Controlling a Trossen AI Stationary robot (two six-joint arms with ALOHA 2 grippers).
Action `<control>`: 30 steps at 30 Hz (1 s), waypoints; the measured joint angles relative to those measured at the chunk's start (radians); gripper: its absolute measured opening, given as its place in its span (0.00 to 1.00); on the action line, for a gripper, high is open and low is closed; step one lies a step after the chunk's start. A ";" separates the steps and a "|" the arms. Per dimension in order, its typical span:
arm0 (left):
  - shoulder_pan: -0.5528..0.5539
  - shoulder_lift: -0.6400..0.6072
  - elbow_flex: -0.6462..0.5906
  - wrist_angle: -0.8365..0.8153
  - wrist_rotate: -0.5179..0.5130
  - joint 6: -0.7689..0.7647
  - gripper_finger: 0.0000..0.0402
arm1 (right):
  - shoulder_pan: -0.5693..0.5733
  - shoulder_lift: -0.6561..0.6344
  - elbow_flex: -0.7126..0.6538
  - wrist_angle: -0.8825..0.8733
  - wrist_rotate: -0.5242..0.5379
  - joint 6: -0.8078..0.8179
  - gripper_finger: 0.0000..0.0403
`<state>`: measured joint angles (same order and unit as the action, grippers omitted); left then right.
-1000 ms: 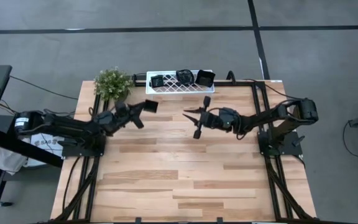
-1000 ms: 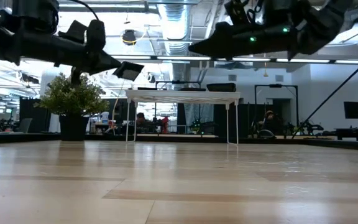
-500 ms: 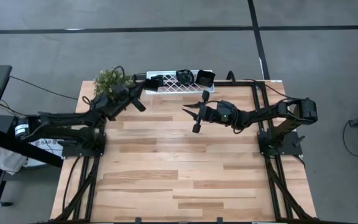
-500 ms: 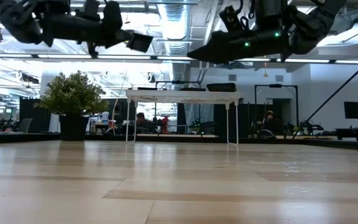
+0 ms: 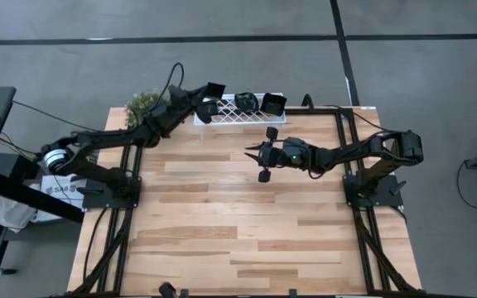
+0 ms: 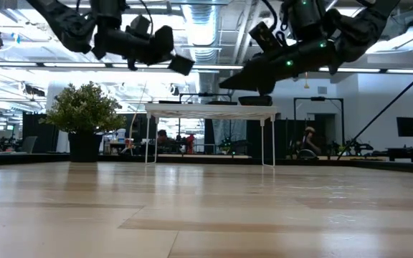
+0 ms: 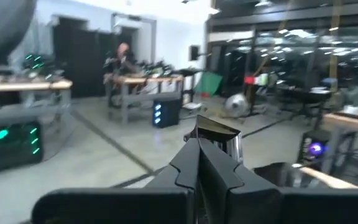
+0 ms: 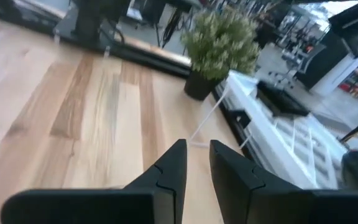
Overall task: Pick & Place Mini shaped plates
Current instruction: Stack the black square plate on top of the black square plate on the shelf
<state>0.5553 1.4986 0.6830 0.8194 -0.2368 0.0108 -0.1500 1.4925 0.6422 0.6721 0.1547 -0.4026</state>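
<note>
We hold our left claw (image 5: 208, 92) pinched on a plate (image 5: 215, 88) above the rack (image 5: 226, 117), ready to set it beside three others, while our right claw (image 5: 262, 154), slightly parted and empty, waits nearby.

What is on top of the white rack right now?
The white rack holds three black mini plates. The left tool, shut on a fourth plate, covers part of the rack's left end.

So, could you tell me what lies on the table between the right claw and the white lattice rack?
Nothing: in the high view, only bare wooden tabletop separates the right claw from the white lattice rack.
</note>
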 joint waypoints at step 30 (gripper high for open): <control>0.034 0.043 0.008 -0.271 0.013 -0.150 0.02 | 0.025 0.000 0.000 -0.066 0.003 0.001 0.16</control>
<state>0.5896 1.5413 0.6910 0.5484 -0.2236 -0.1390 -0.1246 1.4929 0.6422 0.6060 0.1575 -0.4015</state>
